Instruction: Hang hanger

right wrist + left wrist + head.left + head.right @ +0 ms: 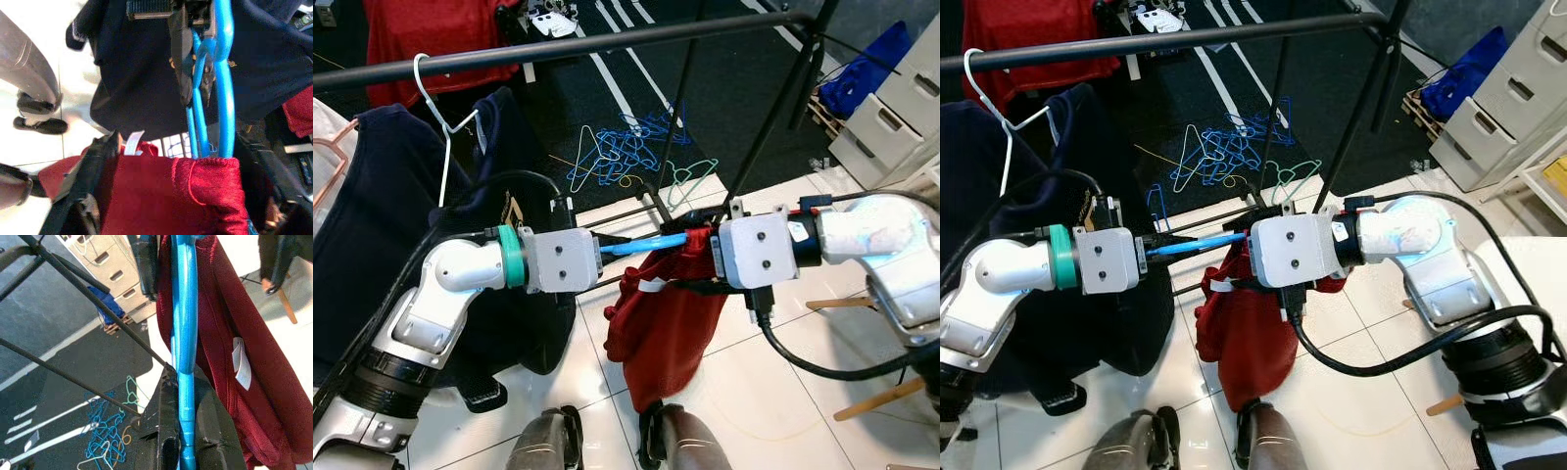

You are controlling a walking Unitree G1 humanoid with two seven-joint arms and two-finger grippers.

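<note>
Your blue hanger sits at the centre of the head-camera frame, stretched level between the two grippers and well below the black rail that runs across the top of the frame. A red garment hangs from it, drooping toward the white tile floor in the lower middle.

Your left gripper comes in from the left of the frame and is clamped on the hanger: in the left wrist view the blue bar runs straight between the two black fingers, which press against it on either side.

Your right gripper comes in from the right and has the red garment bunched between its fingers, just beside the point where the two blue bars of the hanger enter the cloth. A white label pokes up from the fabric there.

In the upper left of the frame a white hanger is hooked over the rail, carrying a dark navy garment that hangs behind your left arm. A heap of blue and green hangers lies on the dark carpet in the upper middle. Grey drawer units stand at the right edge, with something blue beside them.
</note>
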